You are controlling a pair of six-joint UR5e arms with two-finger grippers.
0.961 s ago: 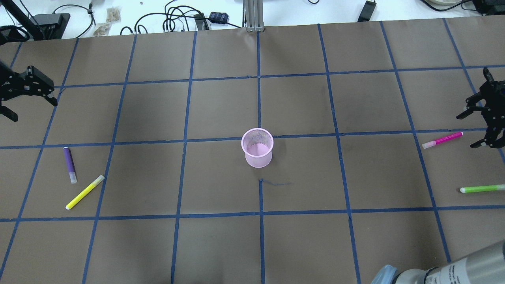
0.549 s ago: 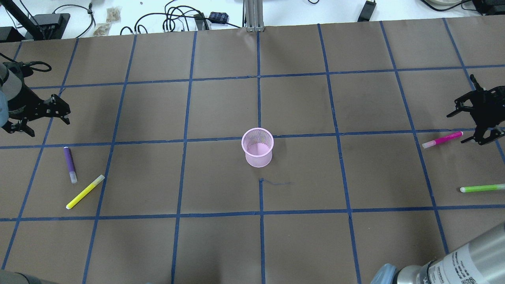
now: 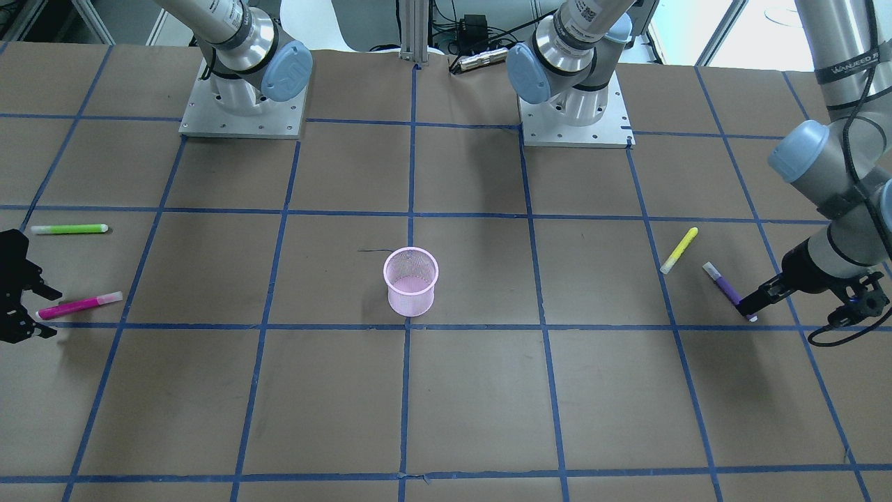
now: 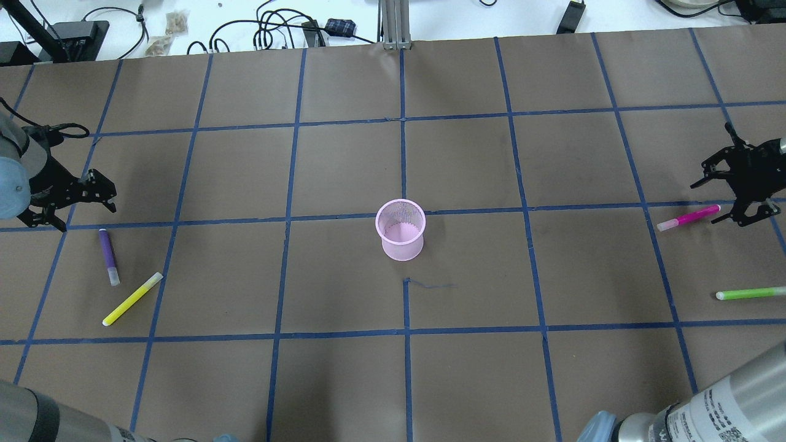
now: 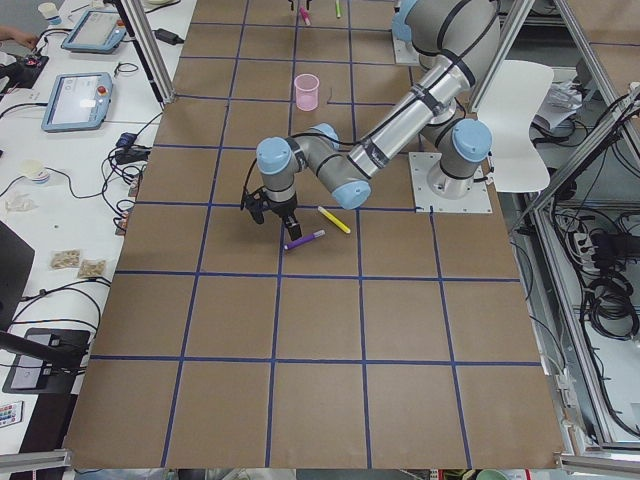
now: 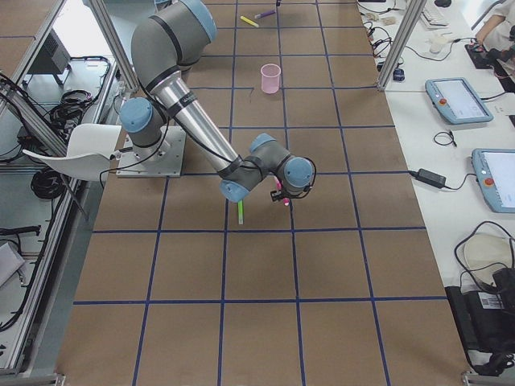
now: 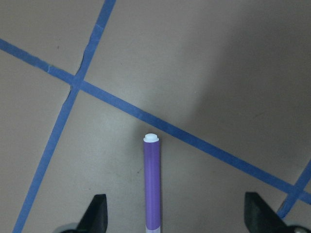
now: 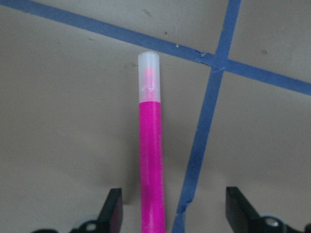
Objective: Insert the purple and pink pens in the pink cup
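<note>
Nothing has gone into the pink cup [image 4: 400,230] yet, as far as I can see: it stands upright and empty at the middle of the table, the purple pen [image 4: 108,256] lies flat well out to the left, and the pink pen [image 4: 688,218] lies flat well out to the right. My left gripper [image 7: 177,218] hangs spread wide with its fingers still well above the purple pen, and my right gripper [image 8: 176,213] is spread astride the pink pen, neither pinching anything. I judge that both grasps, both carries to the middle and both drops into the cup are left to do.
</note>
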